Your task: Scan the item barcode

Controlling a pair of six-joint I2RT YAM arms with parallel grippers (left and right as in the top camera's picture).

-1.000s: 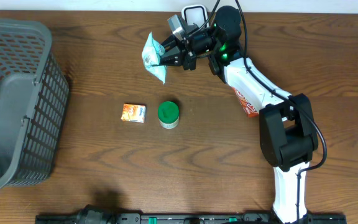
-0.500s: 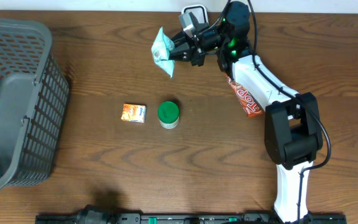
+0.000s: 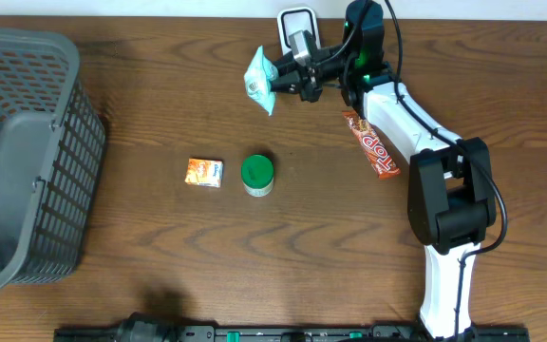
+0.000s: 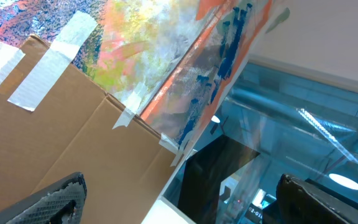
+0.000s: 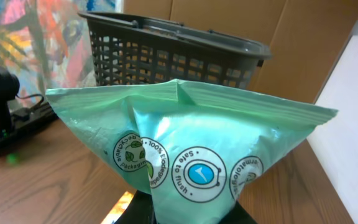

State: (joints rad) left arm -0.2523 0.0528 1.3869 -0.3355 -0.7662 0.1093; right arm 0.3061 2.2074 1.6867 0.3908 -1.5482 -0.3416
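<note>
One pouch (image 3: 259, 81) in play: green film pack, up off the table (image 3: 160, 247) at the back edge, just left of the white scanner (image 3: 295, 19).

Right gripper (image 3: 285, 82) is pinched nearly closed on the pouch's right-hand edge. In the wrist view the pouch (image 5: 191, 155) fills the frame, with the fingers clamped at the bottom fold. Left gripper (image 4: 179, 186) is spread fully wide with nothing in it, pointed off at cardboard, well out of the work.

Handling, my read:
- Light. It hangs from one edge pinch without dragging the wrist down.
- Soft and floppy. The panel is bowed and creased, not flat, so a printed code may curve or wrinkle away from the scanner.
- Film looks glossy, probably slick. A thin edge pinch could let it creep or swivel in the jaws.
- Not fragile. The round marks read "safe to flush", so likely wipes, and squeezing won't hurt it.

Where to hold: the sealed edge or fold is the stiffest part, which is where the jaws sit. A grip on the belly would just crumple it.

No barcode is visible on the face toward the wrist camera, only logos. I can't tell which face carries the code. It probably needs a roll to bring the other side to the scanner.

Others on the table, well apart from the pouch: orange box (image 3: 204, 171) and green-lidded jar (image 3: 257, 175) mid-table, bar (image 3: 373, 144) beside the right arm, basket (image 3: 27, 152) far left.
</note>
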